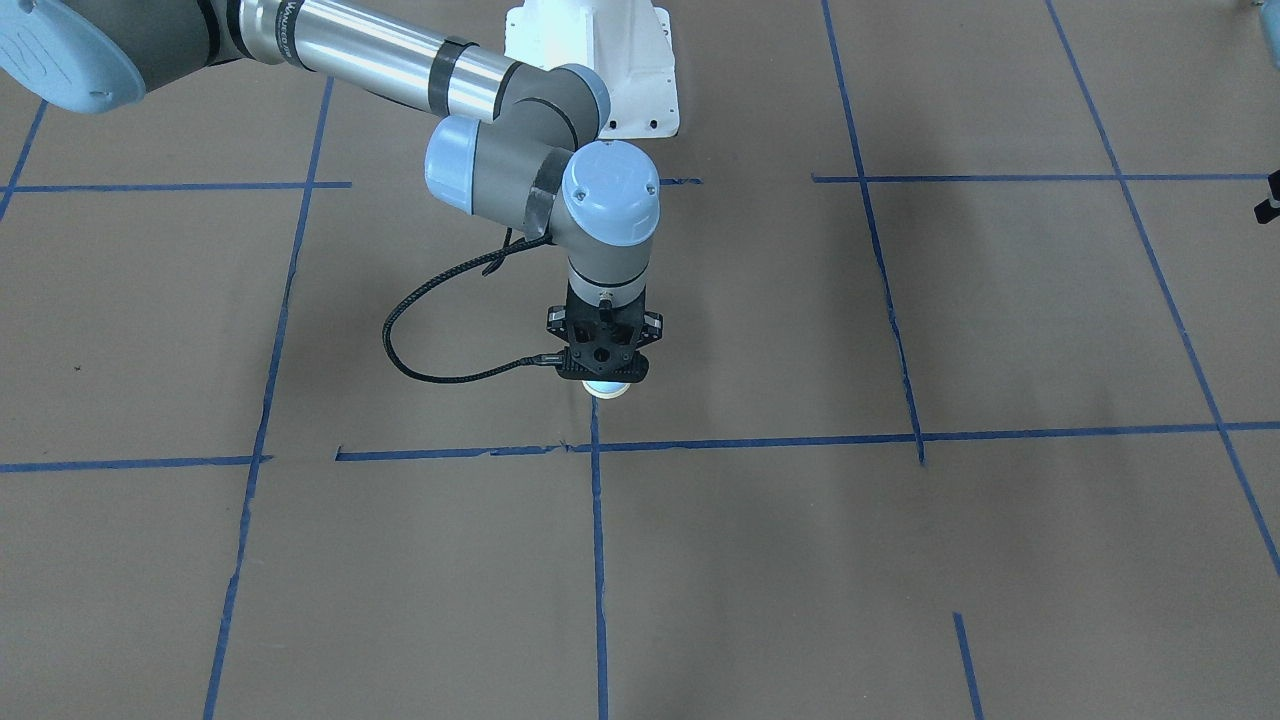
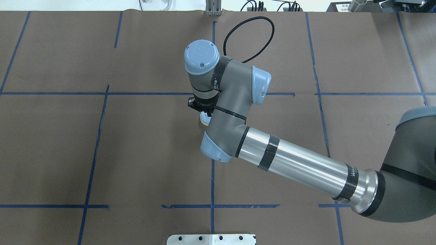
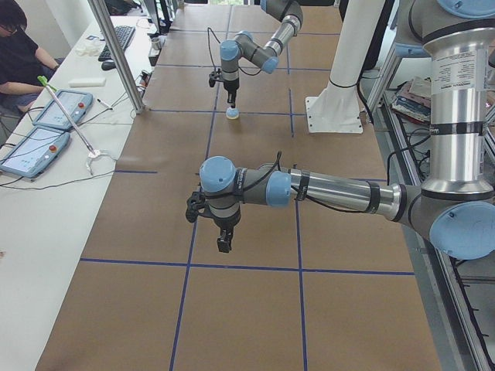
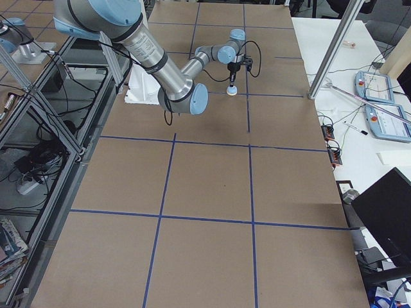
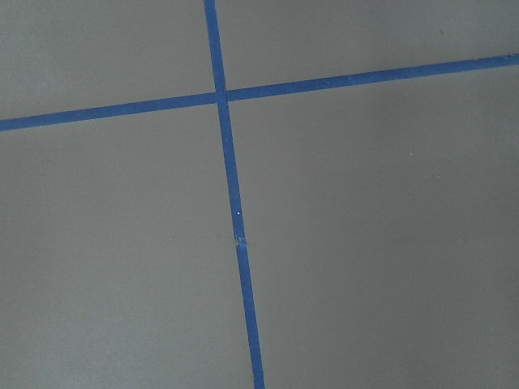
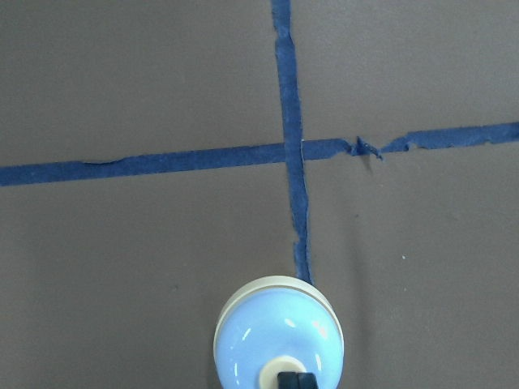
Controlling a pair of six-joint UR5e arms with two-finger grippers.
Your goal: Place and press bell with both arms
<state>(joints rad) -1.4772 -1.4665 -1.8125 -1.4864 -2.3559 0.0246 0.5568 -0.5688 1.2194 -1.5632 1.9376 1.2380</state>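
The light-blue bell (image 6: 280, 336) with its cream base stands on the brown paper, right at a blue tape line. It also shows in the front view (image 1: 606, 390) and the overhead view (image 2: 203, 118). My right gripper (image 6: 293, 379) hangs straight down over it. Its black fingertips are together and rest on the cream button. The gripper body hides most of the bell in the front view (image 1: 604, 375). My left gripper (image 3: 223, 238) shows in the exterior left view, and a bit of it at the right edge of the front view. It points down above bare paper, far from the bell, and I cannot tell whether it is open or shut.
A white bolted pedestal (image 1: 600, 70) stands behind the bell. Blue tape lines (image 5: 231, 203) cross the paper. A side table (image 3: 46, 131) holds tablets and cables, with a seated person (image 3: 19, 54) beside it. A metal post (image 4: 334, 45) stands at the table edge.
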